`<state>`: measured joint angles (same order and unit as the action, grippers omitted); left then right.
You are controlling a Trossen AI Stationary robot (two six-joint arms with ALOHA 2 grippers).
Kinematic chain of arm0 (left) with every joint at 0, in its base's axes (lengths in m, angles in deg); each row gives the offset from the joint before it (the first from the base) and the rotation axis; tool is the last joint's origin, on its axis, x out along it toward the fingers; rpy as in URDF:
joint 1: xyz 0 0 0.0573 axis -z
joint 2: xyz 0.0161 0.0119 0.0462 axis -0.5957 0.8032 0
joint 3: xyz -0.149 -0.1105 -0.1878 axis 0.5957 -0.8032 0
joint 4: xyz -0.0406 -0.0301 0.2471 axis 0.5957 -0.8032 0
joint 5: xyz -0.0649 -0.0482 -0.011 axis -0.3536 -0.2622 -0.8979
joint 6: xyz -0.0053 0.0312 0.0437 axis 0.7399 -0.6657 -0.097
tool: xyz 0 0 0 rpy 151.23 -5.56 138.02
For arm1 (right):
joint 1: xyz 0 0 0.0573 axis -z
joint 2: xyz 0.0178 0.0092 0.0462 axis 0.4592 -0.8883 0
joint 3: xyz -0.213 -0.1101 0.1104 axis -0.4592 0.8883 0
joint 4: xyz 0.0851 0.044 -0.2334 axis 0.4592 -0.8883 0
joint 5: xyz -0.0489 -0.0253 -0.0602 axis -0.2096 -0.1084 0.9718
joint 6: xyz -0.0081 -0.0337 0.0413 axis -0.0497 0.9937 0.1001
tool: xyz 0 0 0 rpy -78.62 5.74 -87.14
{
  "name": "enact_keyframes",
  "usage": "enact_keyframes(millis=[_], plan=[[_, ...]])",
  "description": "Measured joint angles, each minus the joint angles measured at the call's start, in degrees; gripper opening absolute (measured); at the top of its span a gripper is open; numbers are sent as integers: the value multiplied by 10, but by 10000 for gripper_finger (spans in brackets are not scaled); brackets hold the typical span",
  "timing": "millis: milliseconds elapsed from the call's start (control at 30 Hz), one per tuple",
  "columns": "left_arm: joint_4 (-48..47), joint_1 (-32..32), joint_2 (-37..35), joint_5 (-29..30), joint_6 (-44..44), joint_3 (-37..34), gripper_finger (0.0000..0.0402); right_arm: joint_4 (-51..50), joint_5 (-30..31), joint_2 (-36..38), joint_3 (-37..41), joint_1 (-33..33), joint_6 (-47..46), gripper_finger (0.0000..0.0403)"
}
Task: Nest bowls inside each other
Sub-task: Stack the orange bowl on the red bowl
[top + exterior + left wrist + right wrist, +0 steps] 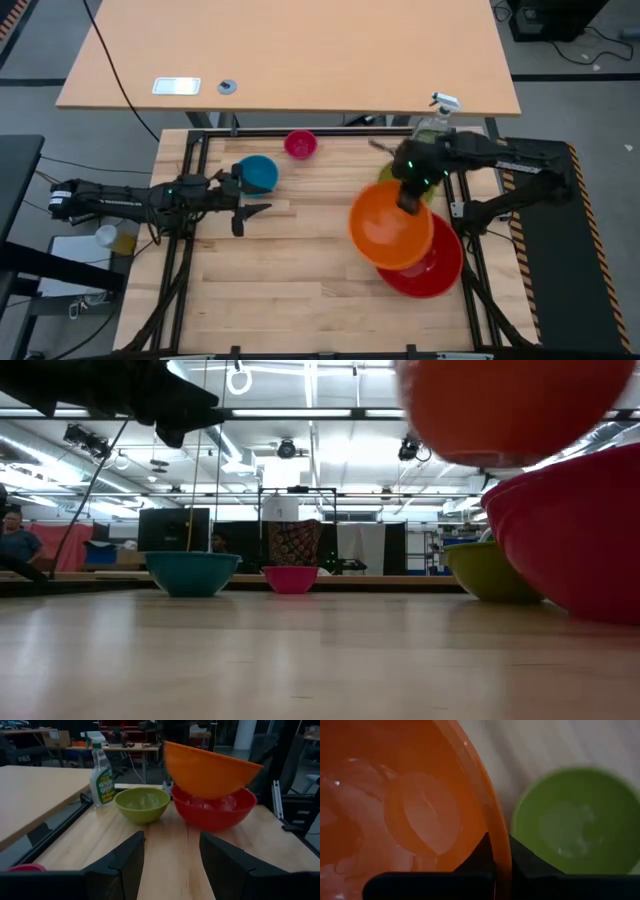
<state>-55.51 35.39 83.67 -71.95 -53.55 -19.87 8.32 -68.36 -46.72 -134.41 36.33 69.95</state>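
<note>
Past the left hand point(170, 865), whose two dark fingers point(122, 865) stand apart with nothing between them, an orange bowl point(210, 767) hangs tilted above a red bowl point(215, 812) on the wooden surface point(165, 840). Beside the red bowl sits a lime green bowl point(142, 804), with a green spray bottle point(101, 770) just behind it. A sliver of pink bowl point(22, 868) shows at the edge.

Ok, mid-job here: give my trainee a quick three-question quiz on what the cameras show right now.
1. True or false: the round orange plastic bowl already sits fully inside the large red plastic bowl.
2. Which gripper holds the orange bowl's rim? A) left gripper B) right gripper
3. Fill in: the green spray bottle with a white trigger stands beside the ____ bowl.

Key:
1. False: it is held tilted above the red bowl.
2. B: the right gripper pinches the rim; the left gripper is open, near the small blue plastic bowl.
3. Lime green.
</note>
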Motion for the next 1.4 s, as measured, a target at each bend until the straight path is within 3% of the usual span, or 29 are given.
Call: enact_keyframes(millis=[133, 400, 667, 1000, 1167, 1400], plan=[[0, 0, -2, 0, -4, 0, 193, -69, 41, -3, 0, -63, 9, 19], [4, 0, -2, 0, -5, 0, 193, -73, 50, -24, 36, -126, 75, 19], [4, 0, -2, 0, -5, 0, 193, -63, 82, -40, 102, -142, 87, 21], [4, 0, -2, 0, -6, 0, 193, -16, 83, -44, 160, -141, 71, 58], [4, 0, -2, 0, -6, 0, 193, -23, 78, -44, 158, -137, 19, 91], [4, 0, -2, 0, -16, 0, 193, -77, 64, -44, 91, -123, -16, 181]])
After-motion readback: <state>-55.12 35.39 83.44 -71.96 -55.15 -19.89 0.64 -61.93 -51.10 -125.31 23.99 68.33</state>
